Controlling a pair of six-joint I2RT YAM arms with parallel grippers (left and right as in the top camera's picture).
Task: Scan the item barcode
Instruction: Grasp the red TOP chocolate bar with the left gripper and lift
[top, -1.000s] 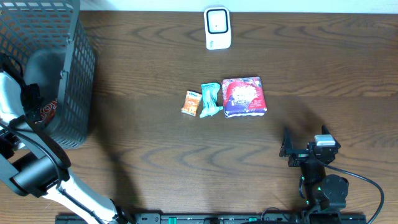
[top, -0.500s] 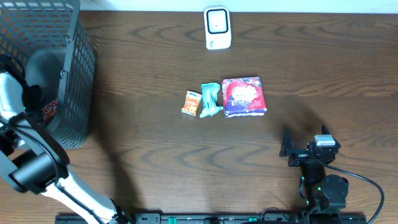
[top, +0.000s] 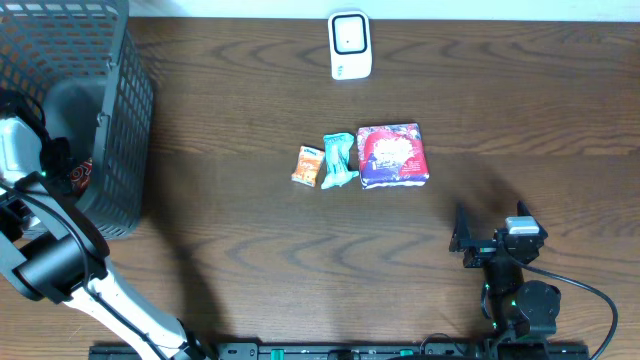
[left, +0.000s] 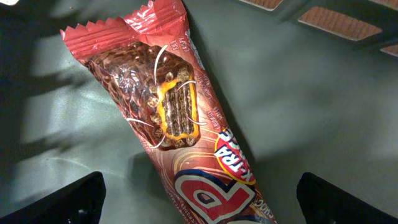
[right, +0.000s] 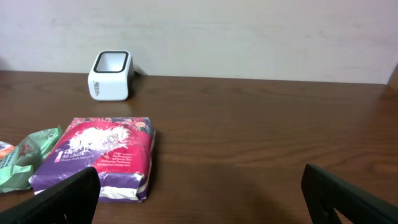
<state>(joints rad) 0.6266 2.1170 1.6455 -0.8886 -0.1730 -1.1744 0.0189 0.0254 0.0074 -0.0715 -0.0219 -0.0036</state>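
Observation:
A red chocolate bar wrapper (left: 180, 124) lies flat on the grey floor of the basket, seen in the left wrist view. My left gripper (left: 202, 202) hangs over its lower end, open, one finger on each side and neither touching it. From overhead, my left arm (top: 25, 150) reaches into the grey mesh basket (top: 110, 120), and a bit of red (top: 78, 178) shows through the basket's open top. The white barcode scanner (top: 349, 45) (right: 111, 74) stands at the table's far edge. My right gripper (top: 465, 240) (right: 199, 199) rests open and empty at the front right.
In the middle of the table lie a purple-pink pack (top: 392, 155) (right: 102, 155), a teal packet (top: 339, 160) (right: 28, 158) and a small orange packet (top: 308, 165). The basket's tall mesh walls surround my left gripper.
My left arm has shifted slightly inside the basket. The right arm and the items on the table have not moved.

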